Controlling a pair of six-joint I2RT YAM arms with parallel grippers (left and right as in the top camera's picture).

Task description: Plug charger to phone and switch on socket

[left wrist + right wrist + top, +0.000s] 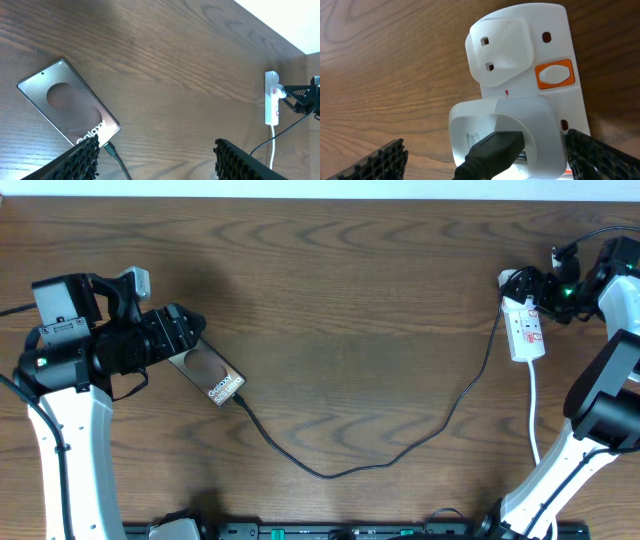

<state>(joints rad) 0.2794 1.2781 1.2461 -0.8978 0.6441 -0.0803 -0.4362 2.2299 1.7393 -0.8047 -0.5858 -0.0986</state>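
Observation:
The bronze-brown phone [213, 376] [67, 102] lies flat at the left of the table, its "Galaxy" lettering showing. The charger [400, 450] runs as a thin black cable from the socket to the phone. Its plug tip [111, 149] sits at the phone's bottom edge. My left gripper [188, 330] [155, 162] hovers open over the phone's end, with both fingers well above the plug tip. The white socket [528, 335] [540, 60] carries a white adapter [505, 130] with the black USB plug [495, 152]. My right gripper [525, 288] [485, 162] stands open astride that adapter.
The socket's orange switch [555, 75] sits beside an unused outlet [502, 47]. A white cord [533, 415] runs from the socket toward the front edge. The right arm's white links [600, 410] stand at the far right and the left arm's [70, 430] at the far left.

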